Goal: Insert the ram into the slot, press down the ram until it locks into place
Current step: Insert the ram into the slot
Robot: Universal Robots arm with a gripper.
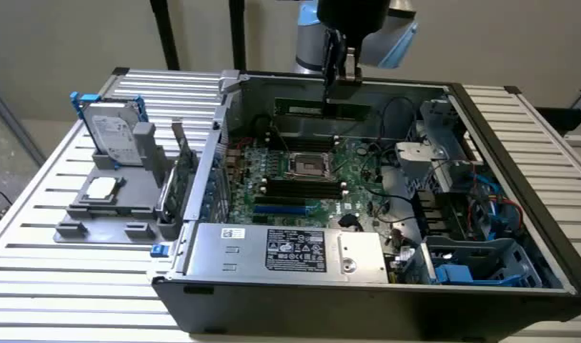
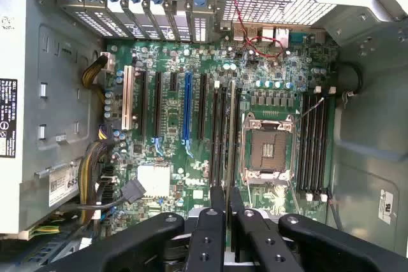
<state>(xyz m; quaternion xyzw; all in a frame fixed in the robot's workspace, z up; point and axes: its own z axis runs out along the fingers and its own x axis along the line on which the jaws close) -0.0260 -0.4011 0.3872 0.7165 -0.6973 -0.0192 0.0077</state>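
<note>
My gripper [image 1: 335,96] hangs over the back of the open computer case [image 1: 519,143], shut on the ram [image 1: 324,108], a thin green stick held level above the motherboard [image 1: 357,153]. In the wrist view the fingers [image 2: 213,218] pinch the ram [image 2: 231,125], which shows edge-on as a thin strip. Directly below it lie the black slots [image 2: 220,132] beside the CPU socket [image 2: 269,151]. More black slots [image 2: 315,144] sit on the socket's other side. In the exterior view, slots [image 1: 295,189] lie in front of the CPU socket [image 1: 307,166]. The ram is well above them, touching nothing.
A blue socket [image 2: 187,109] and black expansion sockets lie beside the memory slots. The silver power supply [image 1: 290,250] fills the case's front. Cables and drive cages [image 1: 462,214] crowd the exterior view's right. A hard drive [image 1: 113,132] stands on a grey fixture outside the case.
</note>
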